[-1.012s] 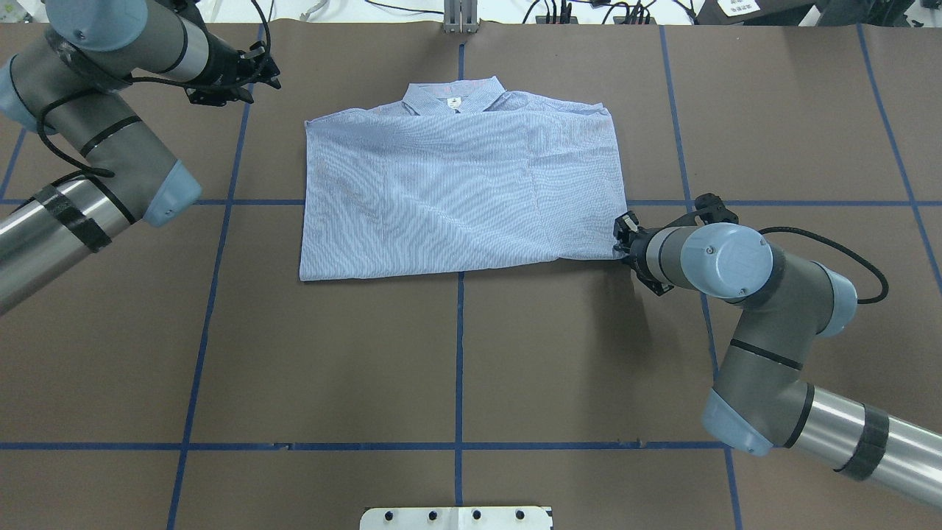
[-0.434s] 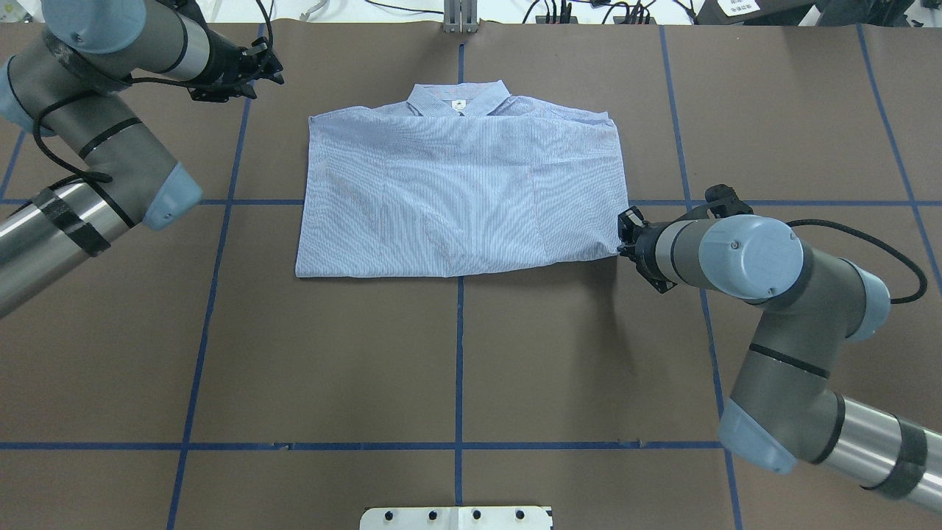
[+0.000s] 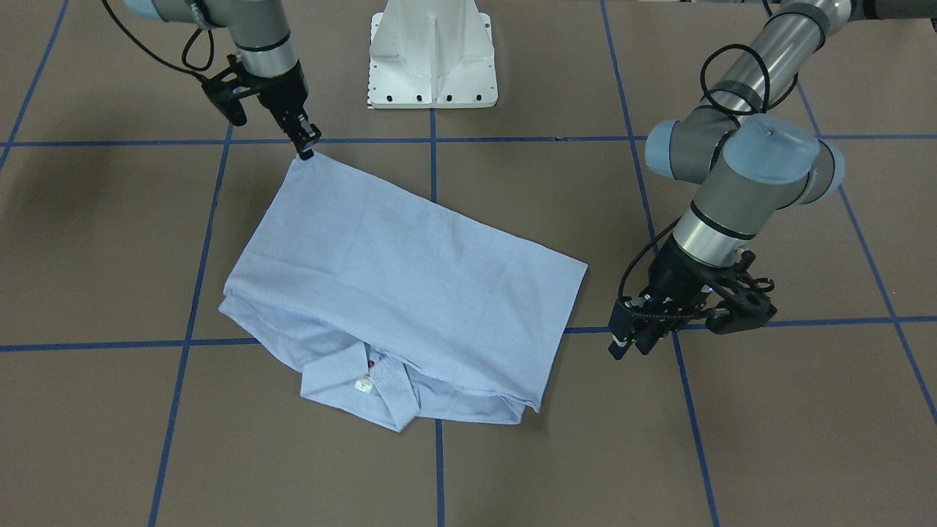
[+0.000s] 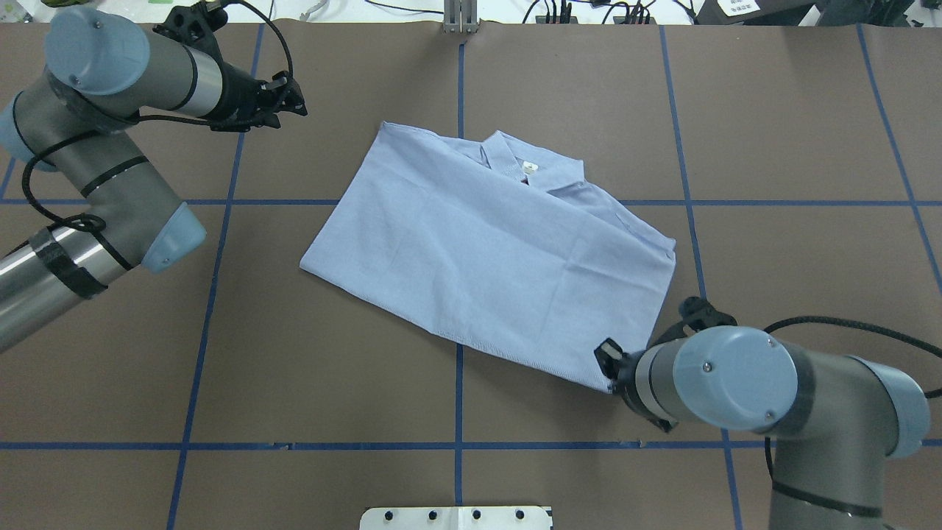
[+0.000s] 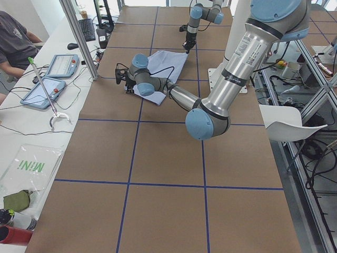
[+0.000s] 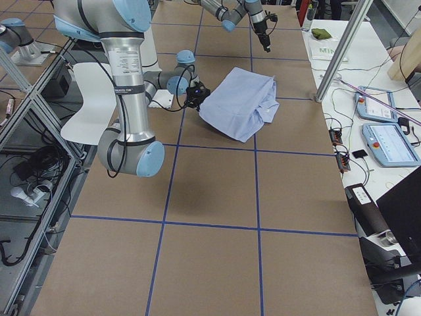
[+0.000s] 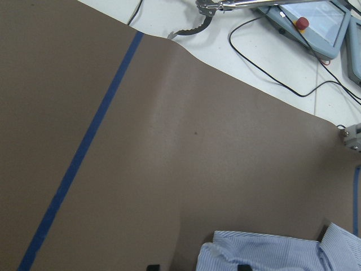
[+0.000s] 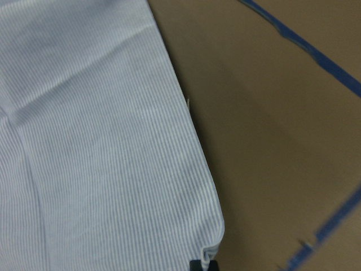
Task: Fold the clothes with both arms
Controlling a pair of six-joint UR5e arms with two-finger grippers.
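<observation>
front-facing view: the folded striped shirt (image 3: 395, 293) lies askew on the brown worktop (image 3: 732, 439), collar toward the bottom. at upper left the right fingers (image 3: 306, 140) pinch its top corner. the left fingers (image 3: 621, 338) hang at right, near the shirt's edge, holding nothing.

overhead view: shirt (image 4: 486, 250) mid-frame, right fingers (image 4: 606, 350) clamped on its lower right corner. the left fingers (image 4: 288, 103) at upper left are parted, apart from the cloth.

left wrist view: the tips stand apart at the bottom edge, beside the collar end (image 7: 265, 251).

right wrist view: the cloth corner (image 8: 101, 141) is nipped between narrow tips.
</observation>
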